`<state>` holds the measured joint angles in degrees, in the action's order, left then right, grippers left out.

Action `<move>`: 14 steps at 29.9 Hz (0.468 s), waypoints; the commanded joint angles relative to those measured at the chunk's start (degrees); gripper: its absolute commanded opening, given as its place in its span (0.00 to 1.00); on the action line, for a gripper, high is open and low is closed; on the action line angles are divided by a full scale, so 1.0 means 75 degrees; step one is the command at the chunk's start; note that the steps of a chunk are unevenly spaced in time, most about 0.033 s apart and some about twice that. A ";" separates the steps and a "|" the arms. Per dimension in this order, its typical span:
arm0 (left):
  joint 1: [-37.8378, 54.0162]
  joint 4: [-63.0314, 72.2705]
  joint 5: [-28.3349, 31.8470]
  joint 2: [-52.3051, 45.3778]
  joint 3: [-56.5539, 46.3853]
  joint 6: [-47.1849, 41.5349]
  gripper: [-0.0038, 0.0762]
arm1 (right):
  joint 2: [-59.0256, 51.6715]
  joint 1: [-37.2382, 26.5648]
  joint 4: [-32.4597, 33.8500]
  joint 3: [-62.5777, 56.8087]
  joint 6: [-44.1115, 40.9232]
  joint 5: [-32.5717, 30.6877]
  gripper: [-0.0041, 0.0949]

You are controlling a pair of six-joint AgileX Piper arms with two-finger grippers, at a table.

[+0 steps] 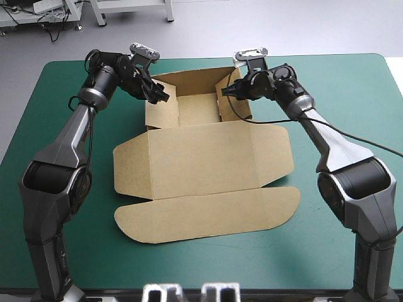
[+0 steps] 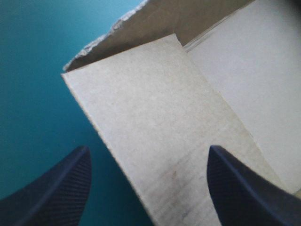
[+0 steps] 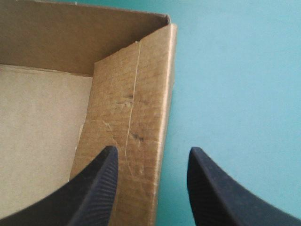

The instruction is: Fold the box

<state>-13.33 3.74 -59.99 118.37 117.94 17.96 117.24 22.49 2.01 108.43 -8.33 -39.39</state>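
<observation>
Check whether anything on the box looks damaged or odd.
Only minor wear. The box has a ragged, frayed wall edge ahead of the left gripper. The side wall that the right gripper straddles shows scuffs and a crease line. Nothing else stands out.

Brown box (image 1: 208, 167) (walls raised), lid flat

The high view looks down and forward over the whole desk (image 1: 352, 94); both wrist views sit close at far raised walls of the box (image 1: 201, 157), which it shares.
</observation>
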 commanded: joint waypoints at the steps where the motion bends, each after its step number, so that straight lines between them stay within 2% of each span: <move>1: 0.0018 0.0151 -0.0314 -0.0680 0.0605 -0.0283 0.67 | -0.0858 -0.0043 0.0053 0.0255 0.0029 0.0373 0.48; 5: 0.0018 0.0136 -0.1228 -0.0959 0.0704 -0.0698 0.66 | -0.1159 -0.0043 0.0006 0.0255 0.0029 -0.0026 0.48; 7: 0.0018 0.0136 -0.1887 -0.1138 0.0704 -0.0694 0.61 | -0.1262 -0.0043 -0.0126 0.0255 0.0029 -0.0469 0.48; 11: -0.0016 0.0635 -0.1876 -0.1714 0.0565 -0.0764 0.42 | -0.1317 -0.0043 -0.0268 0.0255 0.0029 -0.1509 0.47; 14: -0.0016 0.1311 -0.1876 -0.2332 0.0517 -0.0670 0.24 | -0.1252 -0.0043 -0.0268 0.0255 0.0029 -0.1720 0.47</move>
<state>-13.33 8.02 -71.83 108.58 120.68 12.91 111.03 22.44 0.00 108.48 -8.37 -52.52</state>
